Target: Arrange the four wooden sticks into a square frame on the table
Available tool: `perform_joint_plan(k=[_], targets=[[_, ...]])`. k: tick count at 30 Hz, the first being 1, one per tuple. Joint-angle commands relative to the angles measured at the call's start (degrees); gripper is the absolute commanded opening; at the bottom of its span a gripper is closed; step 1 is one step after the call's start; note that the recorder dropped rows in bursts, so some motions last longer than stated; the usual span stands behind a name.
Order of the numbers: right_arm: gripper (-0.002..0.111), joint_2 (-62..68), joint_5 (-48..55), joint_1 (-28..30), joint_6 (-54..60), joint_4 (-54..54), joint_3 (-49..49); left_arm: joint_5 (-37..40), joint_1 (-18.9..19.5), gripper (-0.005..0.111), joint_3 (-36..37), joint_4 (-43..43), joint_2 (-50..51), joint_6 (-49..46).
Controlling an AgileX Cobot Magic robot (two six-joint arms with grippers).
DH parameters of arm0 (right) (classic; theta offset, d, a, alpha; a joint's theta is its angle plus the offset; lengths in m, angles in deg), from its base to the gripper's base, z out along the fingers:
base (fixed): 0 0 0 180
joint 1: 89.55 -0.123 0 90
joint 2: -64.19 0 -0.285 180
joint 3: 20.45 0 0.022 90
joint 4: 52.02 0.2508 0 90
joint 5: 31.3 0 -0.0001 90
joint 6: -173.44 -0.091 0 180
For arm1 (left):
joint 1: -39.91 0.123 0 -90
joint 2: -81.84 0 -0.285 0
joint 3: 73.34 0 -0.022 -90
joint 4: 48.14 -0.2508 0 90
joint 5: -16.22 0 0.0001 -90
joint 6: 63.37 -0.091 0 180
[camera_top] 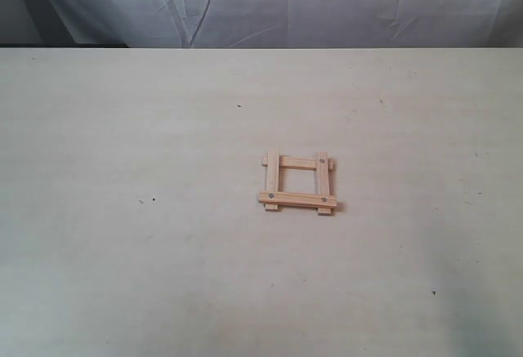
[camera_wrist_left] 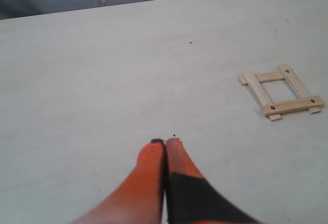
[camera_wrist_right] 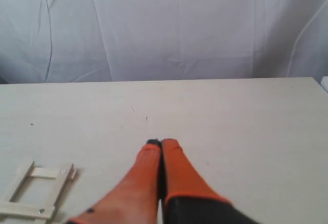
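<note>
Wide pale beige table (camera_top: 122, 251), dull top, few tiny dark specks. Behind far edge hangs white cloth (camera_top: 286, 6), full of creases. Flat on table, bit right of middle, lies square frame (camera_top: 298, 200). It is made of four wooden sticks (camera_top: 324, 181) crossing at corners, ends poking out, small dark dots near some ends. Orange left gripper (camera_wrist_left: 165, 142) has fingers pressed together, holding nothing, over bare table well apart from frame. Orange right gripper (camera_wrist_right: 161, 143) has fingers together too, holding nothing, frame off to one side.

The left gripper (camera_wrist_left: 165, 142) is tapered and bright orange, with a black patch. The right gripper (camera_wrist_right: 162, 143) is orange too, black at its base.
</note>
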State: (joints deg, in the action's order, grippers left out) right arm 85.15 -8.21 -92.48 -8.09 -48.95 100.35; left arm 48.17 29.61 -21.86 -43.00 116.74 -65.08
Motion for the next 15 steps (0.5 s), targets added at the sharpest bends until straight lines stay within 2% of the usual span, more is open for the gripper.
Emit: perform_joint_plan(k=[1,8,15], targets=[[0.0,-5.4,0.6,1.2,-0.1,-0.8,-8.1,-0.8,-0.1,0.0,0.3,-0.1,-0.5,0.1],[0.0,-13.2,-0.4,3.8,-0.1,-0.8,-15.4,-0.8,-0.1,0.0,0.3,-0.1,-0.5,0.1],[0.0,-13.2,-1.5,4.0,-0.1,-0.8,-18.0,-0.8,-0.1,0.0,0.3,-0.1,-0.5,0.1]])
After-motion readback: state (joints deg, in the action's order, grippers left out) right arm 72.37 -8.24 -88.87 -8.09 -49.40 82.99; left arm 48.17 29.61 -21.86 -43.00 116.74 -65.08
